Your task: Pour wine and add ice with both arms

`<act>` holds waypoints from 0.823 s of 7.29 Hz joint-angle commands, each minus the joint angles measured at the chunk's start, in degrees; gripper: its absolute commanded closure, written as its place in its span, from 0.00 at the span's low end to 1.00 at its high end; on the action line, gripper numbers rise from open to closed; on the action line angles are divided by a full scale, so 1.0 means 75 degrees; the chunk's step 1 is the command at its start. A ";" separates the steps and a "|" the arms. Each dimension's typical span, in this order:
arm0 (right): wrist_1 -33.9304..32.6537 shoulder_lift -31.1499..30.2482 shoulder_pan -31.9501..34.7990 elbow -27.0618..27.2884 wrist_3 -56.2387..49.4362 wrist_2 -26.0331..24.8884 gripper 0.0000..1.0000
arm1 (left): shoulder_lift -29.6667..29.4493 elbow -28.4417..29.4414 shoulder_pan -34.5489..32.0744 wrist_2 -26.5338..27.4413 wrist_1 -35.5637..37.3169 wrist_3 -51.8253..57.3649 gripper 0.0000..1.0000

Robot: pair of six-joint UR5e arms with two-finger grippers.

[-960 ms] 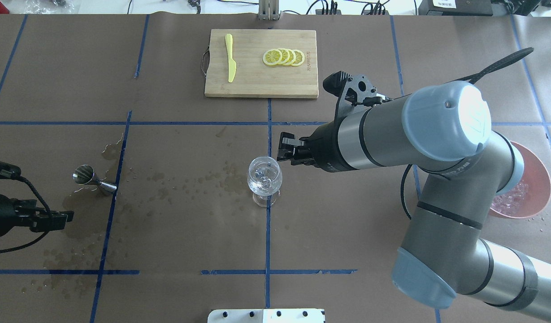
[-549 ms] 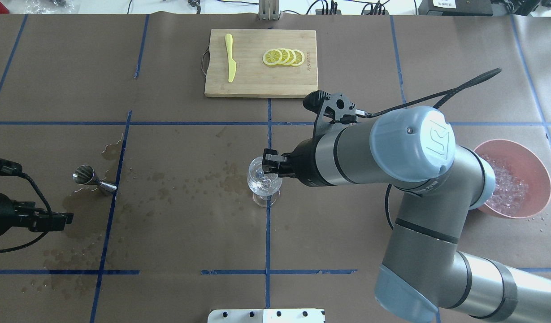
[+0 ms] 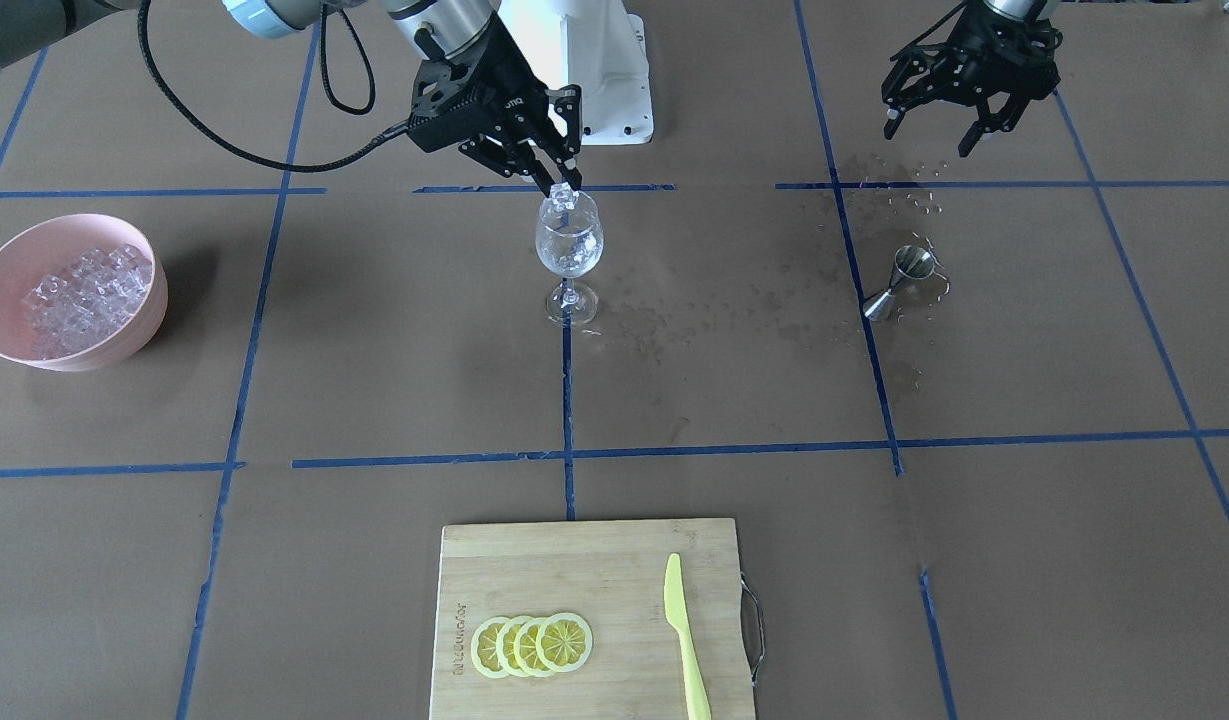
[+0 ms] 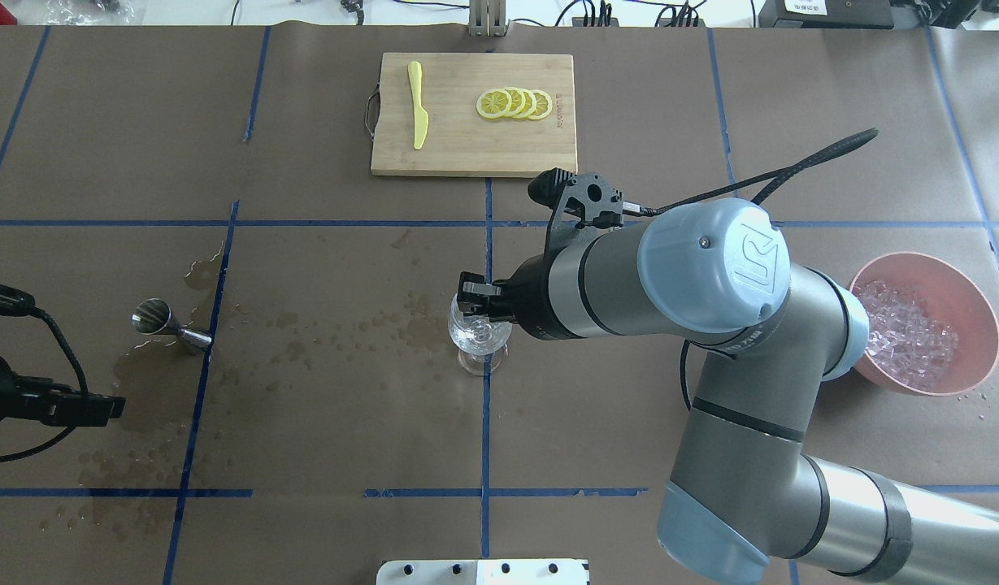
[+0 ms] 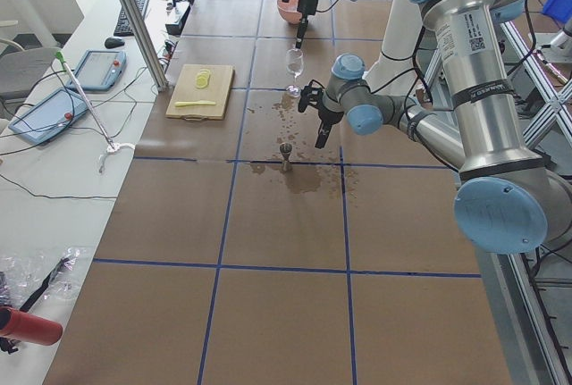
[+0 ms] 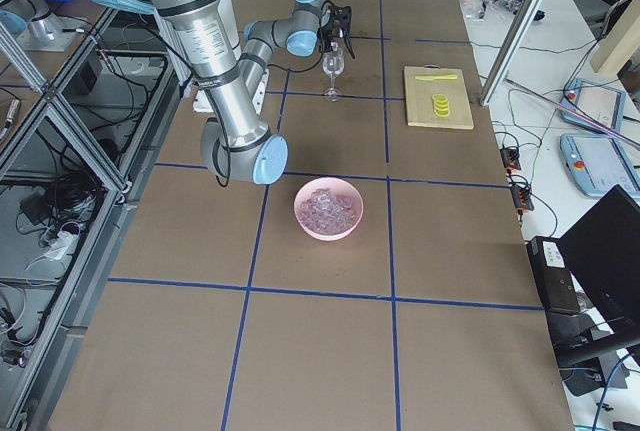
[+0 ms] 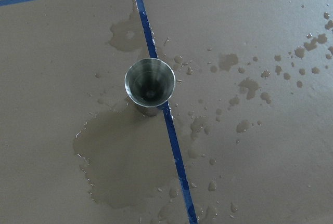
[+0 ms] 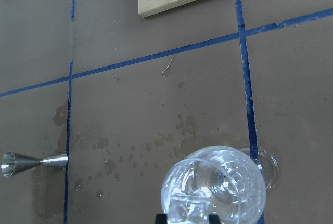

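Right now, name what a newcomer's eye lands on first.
The right gripper pinching a clear ice cube just above the clear stemmed wine glass at mid-table. Then the pink bowl of ice far to the robot's right, and the steel jigger amid wet splashes near the open left gripper.

**Cube over the glass, left arm standing off**

The right arm [image 4: 710,276] stretches low across the surface [image 3: 374,380], grey tubes and pale blue caps, and its black right gripper [image 3: 564,186] is right over the stemmed glass [image 3: 569,250]. Look at the fingertips: one clear ice cube [image 3: 564,198] pinched between them, just above the rim. Down in the glass a few more cubes glint; whether wine lies around them I can't tell, it's all see-through. The rest of the ice [image 3: 79,290] sits heaped in the pink bowl [image 3: 104,352], well apart on the right arm's side. The left arm [image 5: 384,117] holds its left gripper [image 3: 929,132] above the surface, fingers spread, nothing in them.
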 commanded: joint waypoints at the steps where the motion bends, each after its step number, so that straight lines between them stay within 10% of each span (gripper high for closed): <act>1: -0.0023 0.0022 -0.0002 0.0023 0.0300 -0.0024 0.01 | -0.0050 -0.0063 -0.0366 -0.0045 0.0147 0.0379 0.00; 6: -0.1414 0.0046 0.0533 0.0970 0.0291 0.0570 0.00 | -0.2444 -0.0216 -0.1710 -0.0303 0.3172 0.1557 0.00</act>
